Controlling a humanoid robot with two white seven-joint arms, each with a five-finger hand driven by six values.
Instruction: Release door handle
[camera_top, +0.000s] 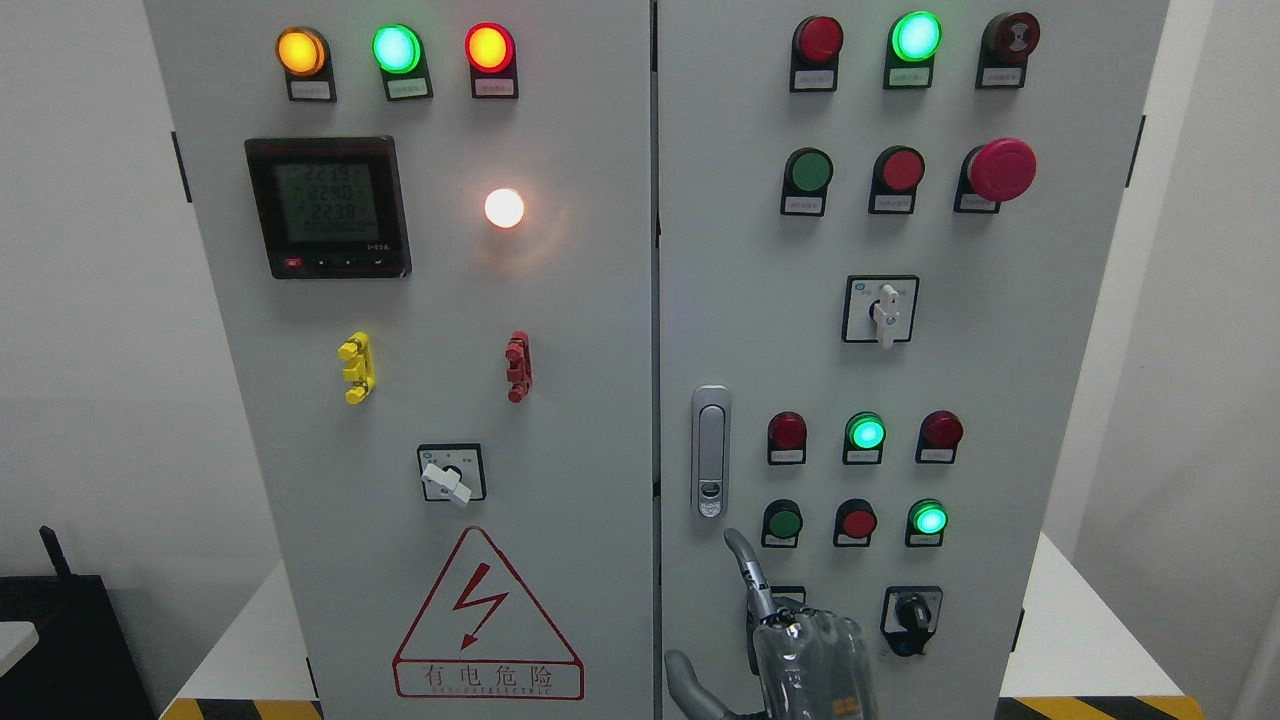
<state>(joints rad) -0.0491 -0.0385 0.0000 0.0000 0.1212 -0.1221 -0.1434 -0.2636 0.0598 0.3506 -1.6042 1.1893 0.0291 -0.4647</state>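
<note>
While the door handle (710, 450) sits flush and upright at centre frame, just right of the cabinet's middle seam, the right hand (790, 640) hangs below it at the bottom edge, apart from it, index finger extended upward, holding nothing. Reaching for the handle is under way; best to keep moving up to it, clear of the nearby buttons (858, 522).

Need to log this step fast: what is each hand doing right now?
Right hand: closed, one finger pointing up, just below the door handle and not touching it; holds nothing.
Left hand: not in view.
</note>
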